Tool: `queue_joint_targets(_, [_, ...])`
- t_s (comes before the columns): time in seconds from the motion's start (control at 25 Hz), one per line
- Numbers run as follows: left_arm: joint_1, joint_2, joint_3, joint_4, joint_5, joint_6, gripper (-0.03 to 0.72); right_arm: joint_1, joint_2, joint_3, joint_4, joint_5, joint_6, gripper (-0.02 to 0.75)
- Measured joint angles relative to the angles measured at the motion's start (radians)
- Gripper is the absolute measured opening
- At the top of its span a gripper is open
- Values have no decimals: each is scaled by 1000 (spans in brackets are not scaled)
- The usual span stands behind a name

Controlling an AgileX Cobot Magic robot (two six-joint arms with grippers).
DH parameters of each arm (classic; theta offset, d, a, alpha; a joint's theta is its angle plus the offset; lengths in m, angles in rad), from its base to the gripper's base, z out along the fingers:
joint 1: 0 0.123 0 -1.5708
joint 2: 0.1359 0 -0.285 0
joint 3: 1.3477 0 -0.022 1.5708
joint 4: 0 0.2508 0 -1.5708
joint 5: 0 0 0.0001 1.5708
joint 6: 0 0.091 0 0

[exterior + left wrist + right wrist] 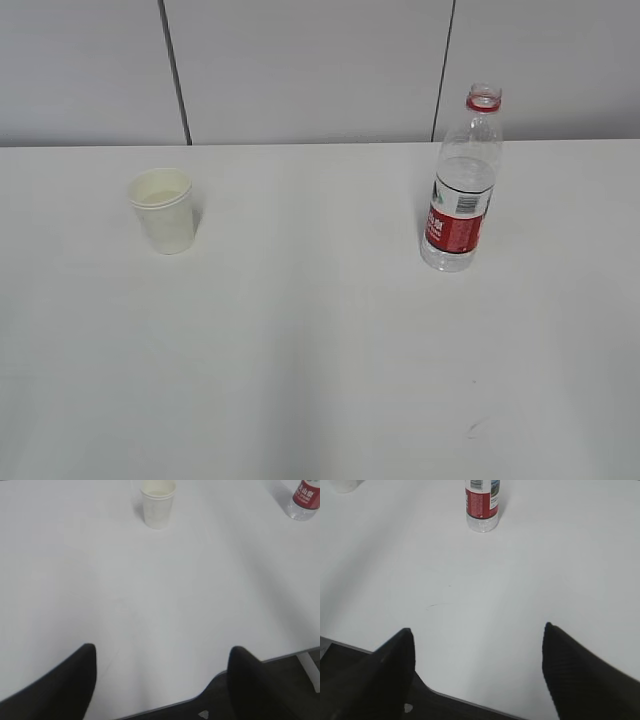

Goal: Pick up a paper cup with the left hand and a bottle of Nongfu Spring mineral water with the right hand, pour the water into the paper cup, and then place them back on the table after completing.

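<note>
You're looking at a plain test bench, lab or office type room. Big bare white table [320, 360] with a few faint scuff marks, light grey panelled wall [300, 70] behind it split by dark vertical seams. Dark floor past the table edge in both wrist views, no household or shop fittings visible

Behind the work surface you see a pale grey wall [310, 70] of flat panels, split by two thin dark vertical seams [174, 70]. In your left wrist view, a white leg [311, 669] stands against dark floor [285, 680] at the lower right.
</note>
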Motion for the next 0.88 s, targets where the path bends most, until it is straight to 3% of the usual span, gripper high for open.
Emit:
queue_joint_targets(0.32, [0, -2, 55, 0, -118, 0, 500, 0, -14, 24, -10, 10, -6, 587])
queue_joint_targets(0.72, [0, -3, 60, 0, -128, 0, 500, -4, -14, 24, -10, 12, -6, 587])
queue_joint_targets(0.88, [45, -3, 60, 0, -129, 0, 500, -60, -14, 24, -12, 14, -6, 587])
